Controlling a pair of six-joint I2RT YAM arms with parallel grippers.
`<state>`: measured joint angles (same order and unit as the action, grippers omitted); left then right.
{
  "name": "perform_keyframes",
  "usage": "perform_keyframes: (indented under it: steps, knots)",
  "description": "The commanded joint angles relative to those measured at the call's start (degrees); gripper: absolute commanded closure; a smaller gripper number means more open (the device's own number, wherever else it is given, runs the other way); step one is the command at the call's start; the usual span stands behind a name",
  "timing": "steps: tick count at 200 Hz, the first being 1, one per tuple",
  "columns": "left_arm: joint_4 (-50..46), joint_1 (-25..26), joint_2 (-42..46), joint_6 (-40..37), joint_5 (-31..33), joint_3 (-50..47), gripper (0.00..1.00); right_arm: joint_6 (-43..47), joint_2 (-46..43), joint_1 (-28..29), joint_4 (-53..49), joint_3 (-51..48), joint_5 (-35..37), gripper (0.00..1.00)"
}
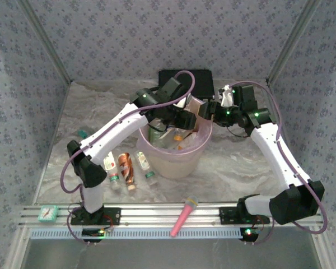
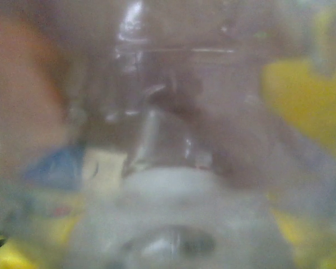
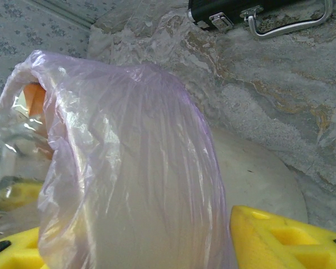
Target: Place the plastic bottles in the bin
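The bin (image 1: 182,159), a cream bucket lined with a pink bag, stands mid-table with several plastic bottles (image 1: 171,137) inside. My left gripper (image 1: 185,119) reaches over its mouth. In the blurred left wrist view a clear bottle (image 2: 173,185) with a whitish end sits tight between the yellow fingers (image 2: 3,256), so that gripper (image 2: 173,246) looks shut on it. My right gripper (image 1: 206,109) is at the bin's right rim. Its yellow fingers (image 3: 285,238) straddle the bag-covered rim (image 3: 140,185), shut on it. Three more bottles (image 1: 126,168) lie left of the bin.
A flat black box (image 1: 186,81) lies behind the bin. A small green-capped bottle (image 1: 82,133) lies at the far left. A pink microphone-shaped stick (image 1: 183,216) and a teal clock (image 1: 47,212) rest on the front rail.
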<state>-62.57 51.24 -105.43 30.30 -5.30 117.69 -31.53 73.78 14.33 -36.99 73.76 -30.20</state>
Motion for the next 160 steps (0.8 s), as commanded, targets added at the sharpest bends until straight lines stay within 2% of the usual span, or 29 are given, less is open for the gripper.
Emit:
perform_keyframes:
  steps: [1,22,40,53,80,85,99,125,145,160]
  knots:
    - [1.1,0.08,4.61,1.41,0.55,-1.31,0.53,0.68,-1.12,-0.5,0.04,0.58,0.45,0.4]
    - [2.88,0.09,6.72,1.59,0.27,-1.18,0.32,0.59,-1.0,-0.47,0.17,0.56,0.26,0.39]
    - [3.56,0.08,7.92,1.36,0.29,0.42,0.2,0.5,-1.01,-0.49,0.34,0.59,0.14,0.39]
    - [3.51,0.0,8.37,0.66,0.57,1.85,0.16,0.5,-1.0,-0.44,0.26,0.66,0.14,0.39]
    - [2.03,0.0,8.07,-1.13,3.7,3.76,0.15,0.59,-1.03,-0.35,-0.05,0.9,0.14,0.39]
    - [1.76,0.0,7.84,-1.42,4.9,3.86,0.19,0.66,-1.09,-0.27,-0.03,1.02,0.16,0.39]
    - [1.79,0.0,7.28,-1.16,6.24,3.33,0.37,0.68,-1.18,-0.27,-0.22,1.1,0.26,0.39]
    - [4.81,0.0,6.32,0.91,4.43,-0.26,0.62,0.59,-1.18,-0.18,-0.25,1.27,0.39,0.38]
    - [6.0,0.0,6.07,2.34,3.99,-3.15,0.72,0.83,-1.18,-0.09,-0.7,1.6,0.57,0.38]
    - [7.33,0.0,6.42,3.28,3.3,-5.45,0.74,1.01,-1.09,-0.09,-0.89,1.75,0.67,0.38]
